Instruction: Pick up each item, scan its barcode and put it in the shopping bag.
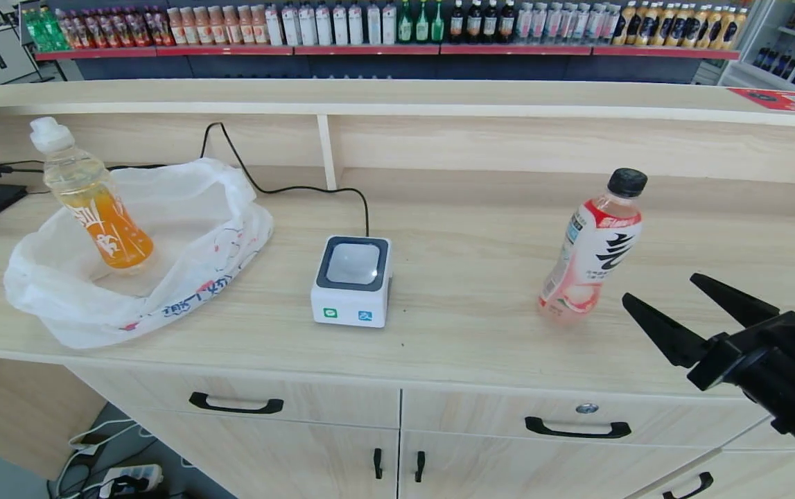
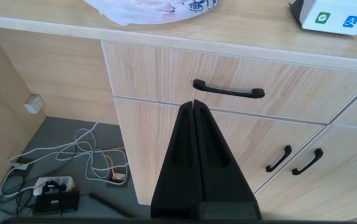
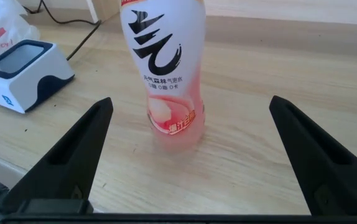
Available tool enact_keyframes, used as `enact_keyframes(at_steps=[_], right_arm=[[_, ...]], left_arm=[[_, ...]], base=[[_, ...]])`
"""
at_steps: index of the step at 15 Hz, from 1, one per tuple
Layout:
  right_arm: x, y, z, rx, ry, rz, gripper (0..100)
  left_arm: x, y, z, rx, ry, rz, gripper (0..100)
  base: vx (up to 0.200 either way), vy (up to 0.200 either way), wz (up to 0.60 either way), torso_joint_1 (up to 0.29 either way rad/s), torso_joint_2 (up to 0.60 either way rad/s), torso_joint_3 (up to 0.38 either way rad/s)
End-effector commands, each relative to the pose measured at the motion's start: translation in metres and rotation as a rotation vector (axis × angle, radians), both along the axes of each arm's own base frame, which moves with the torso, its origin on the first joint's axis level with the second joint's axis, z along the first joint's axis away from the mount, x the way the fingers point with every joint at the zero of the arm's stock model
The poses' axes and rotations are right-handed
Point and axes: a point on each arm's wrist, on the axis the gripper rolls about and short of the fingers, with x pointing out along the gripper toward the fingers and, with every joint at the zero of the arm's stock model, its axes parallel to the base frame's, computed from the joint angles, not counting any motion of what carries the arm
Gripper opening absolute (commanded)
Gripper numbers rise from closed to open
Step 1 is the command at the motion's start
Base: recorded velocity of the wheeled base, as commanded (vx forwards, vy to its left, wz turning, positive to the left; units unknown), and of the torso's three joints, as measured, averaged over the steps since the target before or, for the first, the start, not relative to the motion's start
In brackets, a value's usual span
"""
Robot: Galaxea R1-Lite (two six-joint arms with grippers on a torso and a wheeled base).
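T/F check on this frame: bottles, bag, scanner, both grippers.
1. The orange bottle stands in the bag. True.
2. The pink bottle stands on the counter. True.
3. The right gripper is shut on the pink bottle. False: it is open, and the bottle stands ahead of it, untouched.
4. The left gripper is open. False: it is shut and empty, below the counter's edge in front of the drawers.
5. The scanner sits between the bag and the pink bottle. True.
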Motion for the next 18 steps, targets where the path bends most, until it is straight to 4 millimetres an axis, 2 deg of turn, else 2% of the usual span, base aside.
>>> enact_keyframes(at_steps=[1,5,11,18], right_arm=[[0.011,0.003,-0.004,-0.005,0.018,0.005,100],[0.027,0.008,-0.007,-0.008,0.032,0.008,100],[0.043,0.030,-0.011,-0.013,0.041,0.081,100],[0.052,0.032,-0.017,-0.032,0.057,0.067,100]], left_arm=[[0.000,0.000,0.000,0.000,0.000,0.000,0],[0.000,0.000,0.000,0.000,0.000,0.000,0],[0.000,0.000,0.000,0.000,0.000,0.000,0],[0.000,0.000,0.000,0.000,0.000,0.000,0]], base=[[0.000,0.000,0.00,0.000,0.00,0.000],[0.000,0.000,0.00,0.000,0.00,0.000],[0.000,0.000,0.00,0.000,0.00,0.000],[0.000,0.000,0.00,0.000,0.00,0.000]])
